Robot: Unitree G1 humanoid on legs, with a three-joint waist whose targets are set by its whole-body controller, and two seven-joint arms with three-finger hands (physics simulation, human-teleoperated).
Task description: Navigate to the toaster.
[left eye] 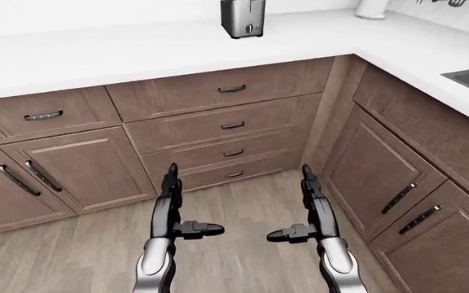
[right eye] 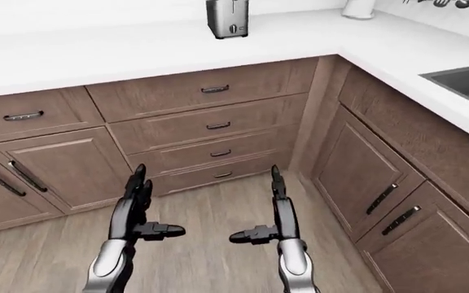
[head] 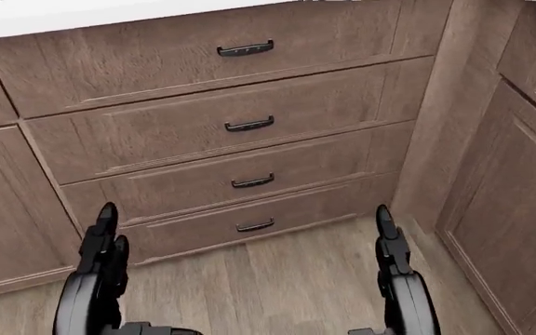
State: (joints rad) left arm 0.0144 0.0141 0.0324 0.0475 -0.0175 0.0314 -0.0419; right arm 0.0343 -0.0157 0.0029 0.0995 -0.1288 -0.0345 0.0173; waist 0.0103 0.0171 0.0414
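The toaster (left eye: 243, 18), a small steel box with a dark knob, stands on the white counter (left eye: 137, 52) at the top middle of the left-eye view, cut off by the top edge. It is far above and beyond both hands. My left hand (left eye: 169, 201) and right hand (left eye: 312, 204) are held low over the wood floor, fingers straight and open, thumbs pointing inward, holding nothing. In the head view the cabinet drawers (head: 240, 125) and doors, the counter's edge, the floor and the two hands show; the toaster is out of that view.
A stack of brown drawers (left eye: 233, 125) with dark handles sits under the toaster. The counter turns a corner and runs down the right side, with cabinet doors (left eye: 397, 195) below and a sink (right eye: 467, 76) at the right edge. A white object (left eye: 373, 7) stands at the corner.
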